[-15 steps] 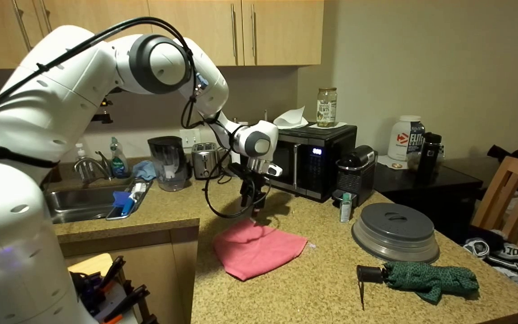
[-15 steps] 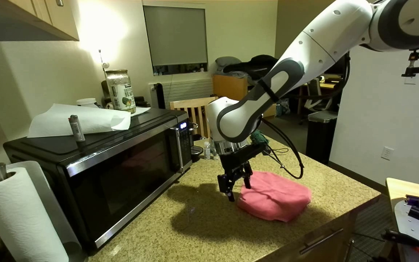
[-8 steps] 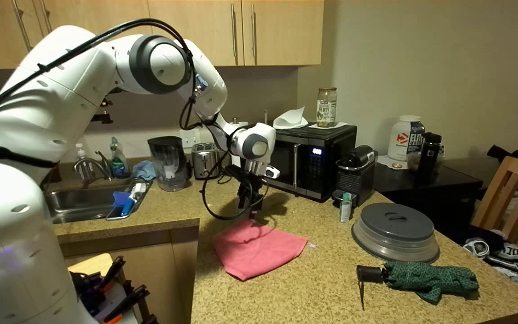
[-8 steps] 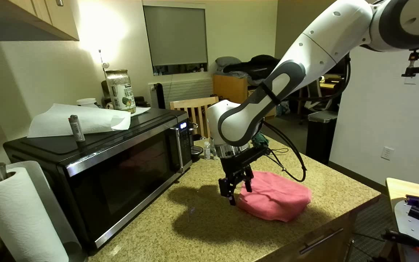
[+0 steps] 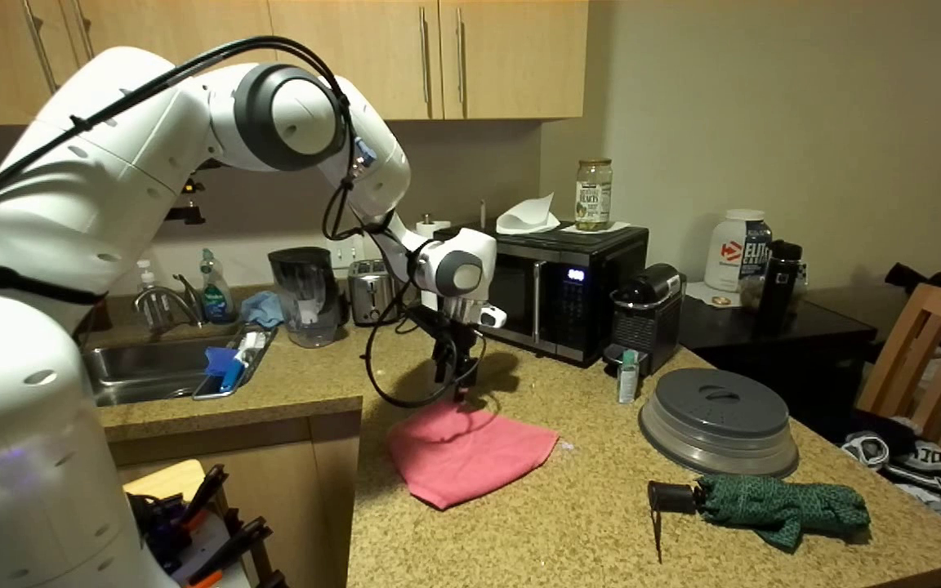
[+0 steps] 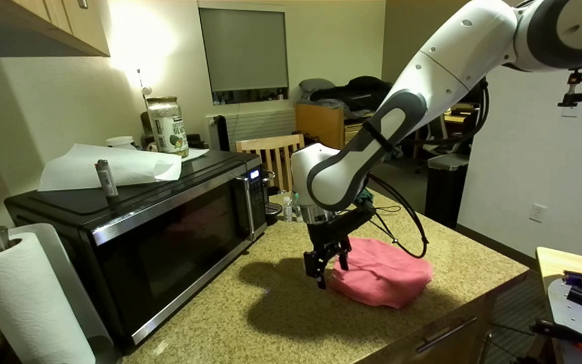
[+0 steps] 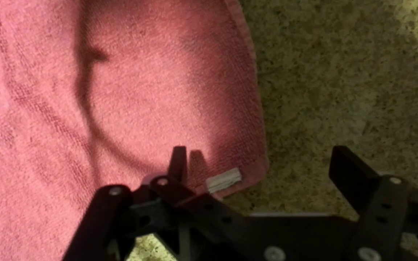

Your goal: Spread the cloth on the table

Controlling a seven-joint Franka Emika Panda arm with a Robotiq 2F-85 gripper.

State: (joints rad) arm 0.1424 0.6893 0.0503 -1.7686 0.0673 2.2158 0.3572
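Note:
A pink cloth (image 5: 474,459) lies on the speckled countertop (image 5: 593,523), partly folded and wrinkled. It also shows in an exterior view (image 6: 384,278) and fills the left of the wrist view (image 7: 151,83). My gripper (image 7: 259,154) is open and empty, pointing down over one cloth corner that carries a white tag (image 7: 224,180). One finger is above the cloth. The other finger is above bare counter beyond the corner. In both exterior views the gripper (image 5: 460,395) (image 6: 332,278) is low at the cloth's edge near the microwave. Whether a fingertip touches the cloth is unclear.
A black microwave (image 6: 180,237) stands beside the arm, with a paper towel roll (image 6: 28,298) near it. A coffee machine (image 5: 646,314), a small bottle (image 5: 627,377), a grey dome lid (image 5: 720,420) and a green umbrella (image 5: 785,508) stand or lie along the counter. A sink (image 5: 152,371) is to one side.
The arm's wrist and gripper have moved down slightly, with a small sideways shift. The gripper stays open. The cloth has not visibly moved.

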